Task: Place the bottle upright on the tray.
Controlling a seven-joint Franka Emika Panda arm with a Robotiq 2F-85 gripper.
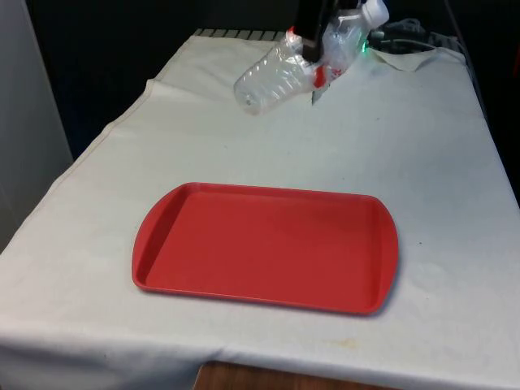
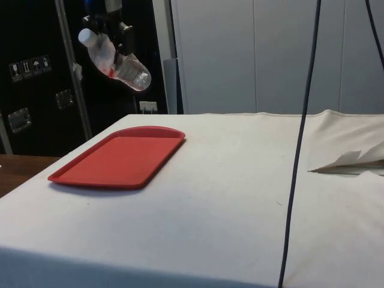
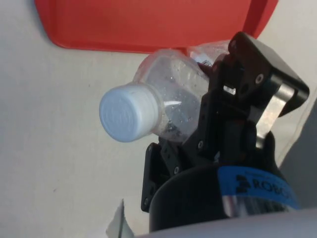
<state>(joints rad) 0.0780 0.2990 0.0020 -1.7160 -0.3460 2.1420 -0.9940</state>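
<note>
One table (image 1: 455,203) under a white cloth, one red tray (image 1: 154,244), one clear plastic bottle (image 1: 272,75) and one gripper (image 1: 313,69) — that is the count. The cloth-covered table is the largest thing, its cloth hanging over the near edge in the front view and lying rumpled into a raised fold (image 2: 351,161) towards the side view's right. The tray lies flat in the middle of the table, bare inside its low raised rim, with open cloth on every side of it and a broad stretch of cloth between it and the table's far end. The bottle is in the air above the tray, well apart from it and clear of the cloth; it is tilted steeply (far from upright), its white cap (image 3: 128,112) raised towards the front view's right and its base lower, towards the front view's left. The gripper's black fingers (image 3: 233,94) are clamped on the bottle around its middle, where a red label band (image 1: 320,75) shows. Behind the table in the side view stand dark cabinets (image 2: 36,78) and pale wall panels (image 2: 270,54) — a thin black cable (image 2: 300,144) hangs down in front of them.
</note>
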